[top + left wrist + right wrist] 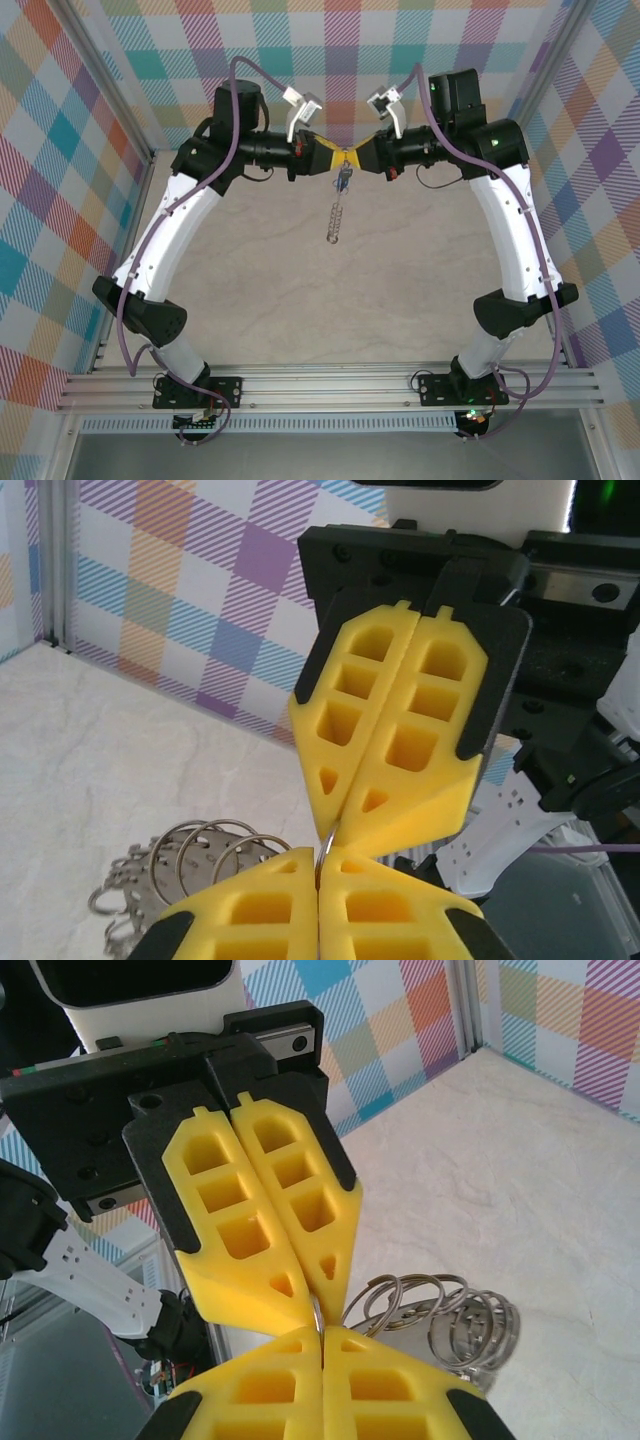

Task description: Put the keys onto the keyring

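Two arms up, meeting tip to tip over the far middle of the desk (420, 270). The left hand (334, 158) comes in from the left and the right hand (359, 158) from the right, and their yellow tips all but touch.

On the left wrist camera the left hand (320, 905) is clamped fully closed, two yellow fingers pressed flat together with no gap. The right hand (338, 815) faces it from above, its own two fingers also pressed together. That makes four fingers in all, with a thin silver wire pinched right where the tips meet. That wire is the keyring (325, 848), so both hands grip it at nearly the same spot.

The right wrist camera tells the same story, mirrored. The right hand (322, 1365) is shut at the bottom, the left hand (313, 1300) is shut above it, and the keyring (316, 1316) is nipped between the tips.

From the top, the keyring (335, 222) dangles down from the pinch point as a narrow silver strand. One key (344, 181) with a blue head hangs just under the hands, against the ring.

The loops (205, 852) bunch up beside the left fingers. Three large round ones stand side by side, and the smaller ones behind are too tangled to count. On the right wrist view the loops (455, 1322) overlap like a coil, at least four of them.

Whether the bottom of the ring touches the desk, I can't tell.
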